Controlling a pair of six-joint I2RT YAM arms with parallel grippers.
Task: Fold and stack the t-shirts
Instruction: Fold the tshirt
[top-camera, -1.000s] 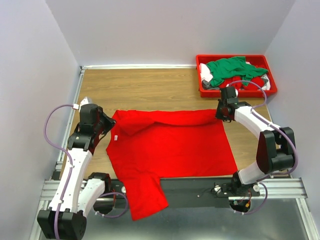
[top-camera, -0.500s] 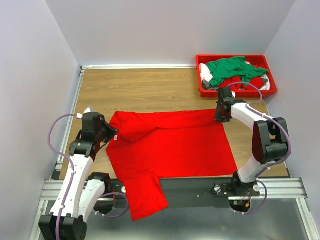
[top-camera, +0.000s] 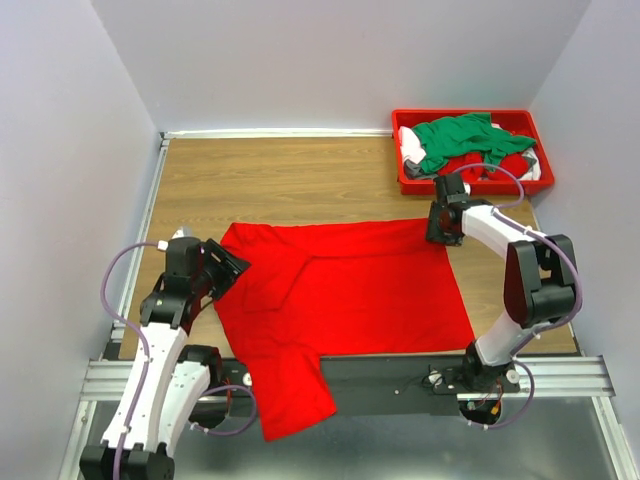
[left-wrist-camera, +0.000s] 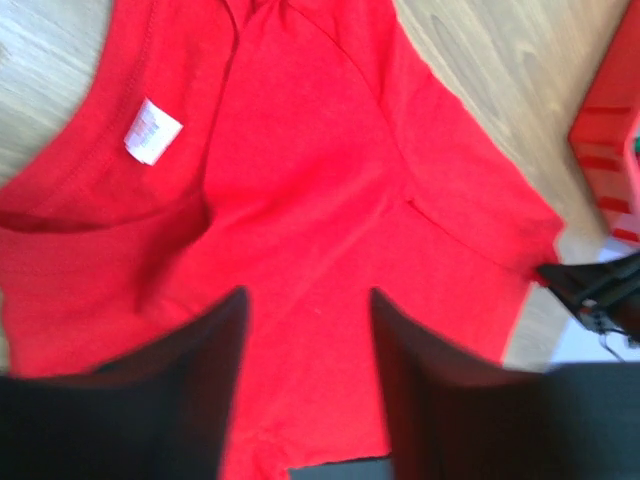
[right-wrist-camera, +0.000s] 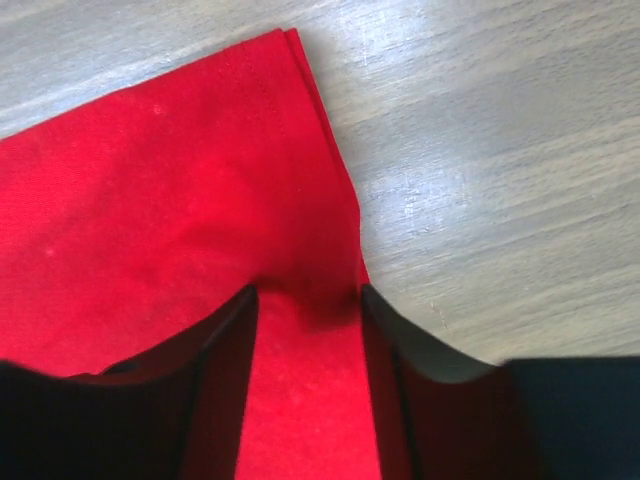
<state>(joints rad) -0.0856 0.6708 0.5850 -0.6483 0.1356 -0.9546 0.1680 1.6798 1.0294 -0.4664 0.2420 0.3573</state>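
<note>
A red t-shirt (top-camera: 350, 295) lies spread on the wooden table, its far edge folded inward and one sleeve (top-camera: 290, 395) hanging over the near edge. My left gripper (top-camera: 236, 267) hovers over the collar end, open; in the left wrist view its gripper (left-wrist-camera: 305, 335) stands apart above the flat cloth, near the white neck label (left-wrist-camera: 152, 131). My right gripper (top-camera: 436, 236) sits at the shirt's far right corner, open; in the right wrist view its gripper (right-wrist-camera: 308, 300) straddles the red hem (right-wrist-camera: 300, 120) without pinching it. More t-shirts, green (top-camera: 462, 137), white (top-camera: 410, 146) and red, fill the bin.
The red plastic bin (top-camera: 470, 186) stands at the table's back right corner, just behind my right arm. Bare wood (top-camera: 280, 180) stretches between the shirt and the back wall. A metal rail (top-camera: 400, 375) runs along the near edge.
Both grippers have opened and let go of the red shirt's far edge. The left gripper moved right and toward the near edge, and the folded-over cloth now lies flatter.
</note>
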